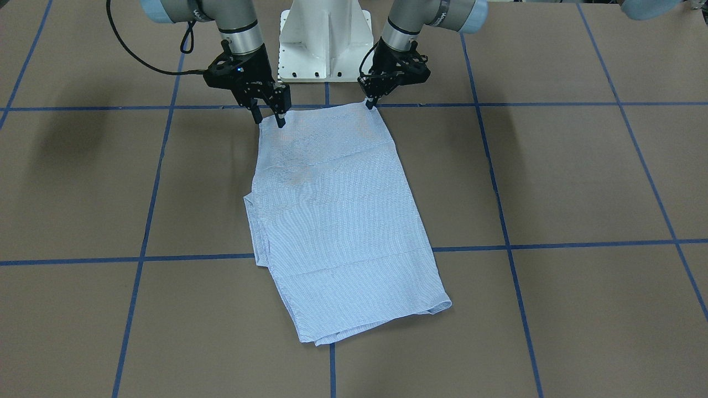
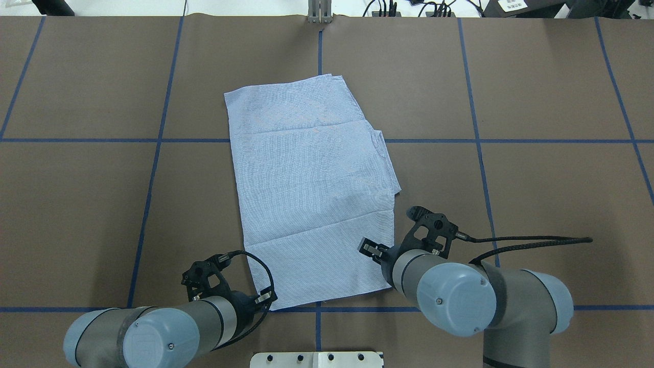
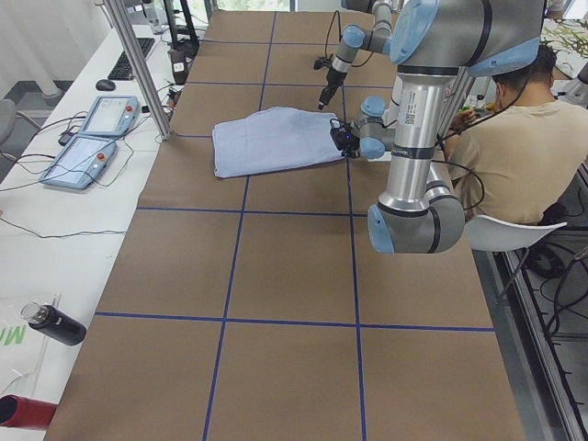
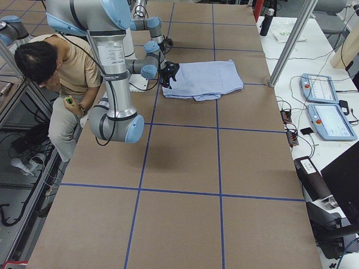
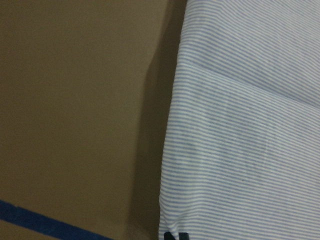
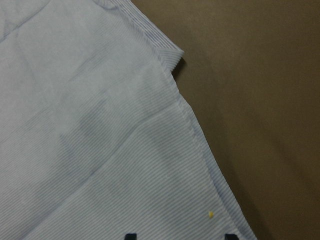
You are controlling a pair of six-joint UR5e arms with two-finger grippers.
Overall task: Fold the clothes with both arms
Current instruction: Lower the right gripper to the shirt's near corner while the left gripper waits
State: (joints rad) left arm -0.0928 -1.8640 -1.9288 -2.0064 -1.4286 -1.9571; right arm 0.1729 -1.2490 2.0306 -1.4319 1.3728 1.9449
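Observation:
The light blue-and-white striped shirt lies folded into a long flat rectangle in the middle of the table; it also shows in the overhead view. My left gripper is low at the shirt's near corner, fingers together on the cloth edge; the left wrist view shows its tips close together at that corner. My right gripper is open, its fingers astride the other near corner. The right wrist view shows its tips wide apart over the cloth. Buttons, collar and pocket are hidden.
The white pedestal base stands just behind the shirt between the arms. Blue tape lines cross the brown table cover. A seated person is behind the robot. Control pendants and a bottle lie on the side bench.

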